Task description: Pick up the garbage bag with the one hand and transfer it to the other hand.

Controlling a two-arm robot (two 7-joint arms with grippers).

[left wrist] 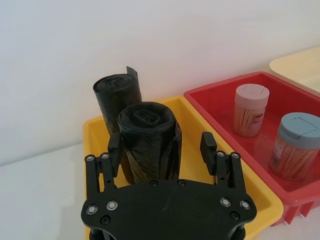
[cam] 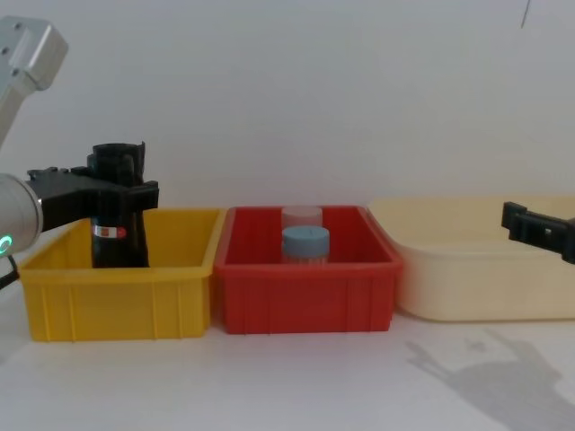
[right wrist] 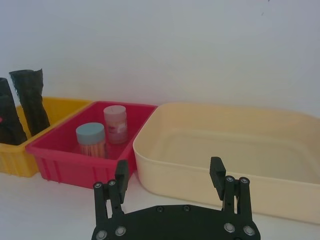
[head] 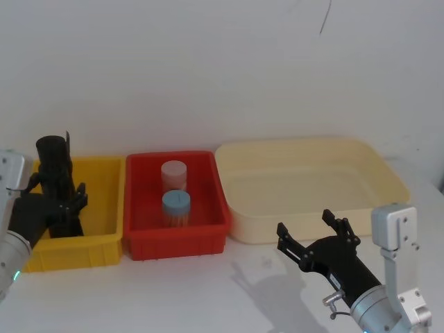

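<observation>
The garbage bag (left wrist: 149,142) is a black roll with a red-and-white label band, standing upright in the yellow bin (left wrist: 95,135); the band shows in the chest view on the garbage bag (cam: 115,241). My left gripper (left wrist: 161,144) is open and straddles this roll below its top, one finger against its side and the other a little apart. The head view shows the same left gripper (head: 64,198) over the bin. My right gripper (head: 312,232) hangs open and empty above the table, in front of the cream tub (head: 388,173).
A second, plain black roll (left wrist: 116,97) with a loose flap stands just behind the garbage bag in the yellow bin. The red bin (head: 142,208) in the middle holds two lidded jars (head: 175,198). A white wall rises behind the bins.
</observation>
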